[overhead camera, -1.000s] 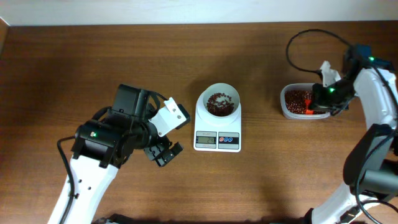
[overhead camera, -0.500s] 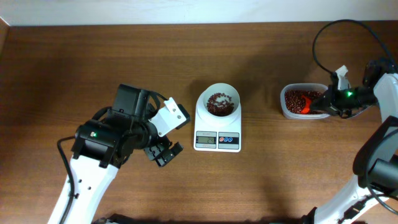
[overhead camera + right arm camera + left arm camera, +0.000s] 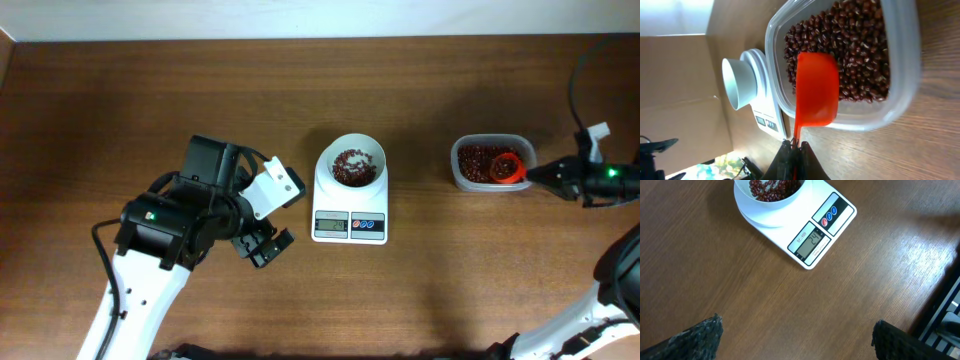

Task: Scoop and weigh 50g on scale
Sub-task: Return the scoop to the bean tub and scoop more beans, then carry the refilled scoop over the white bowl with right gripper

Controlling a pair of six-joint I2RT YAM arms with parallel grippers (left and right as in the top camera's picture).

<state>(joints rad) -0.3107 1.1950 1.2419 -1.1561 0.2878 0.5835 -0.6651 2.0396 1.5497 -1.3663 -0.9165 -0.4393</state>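
White scale (image 3: pixel 349 205), one, sat central on worktop (image 3: pixel 120 100): grey display, two blue and one red button, one white bowl (image 3: pixel 357 163) of beans on top. I noted one tub (image 3: pixel 902 60), one red scoop (image 3: pixel 815 90). Left hand (image 3: pixel 260 243) apart; right hand (image 3: pixel 793 150) clamped on scoop.

We are holding our left tool (image 3: pixel 797 337) wide open above the table (image 3: pixel 740 290), the scale (image 3: pixel 815 237) sitting farther off, carrying beans (image 3: pixel 771 186).

- Table (image 3: pixel 450 290): brown, with streaky wood grain.
- Scale (image 3: pixel 349 212): white, with a grey display, two blue buttons and one red.
- Bowl (image 3: pixel 352 139): white; the beans (image 3: pixel 351 166) in it are dark red-brown.
- Tub (image 3: pixel 490 187), at the scale's three o'clock: clear, filled with the same dark red.
- Scoop (image 3: pixel 508 167): bright orange-red.
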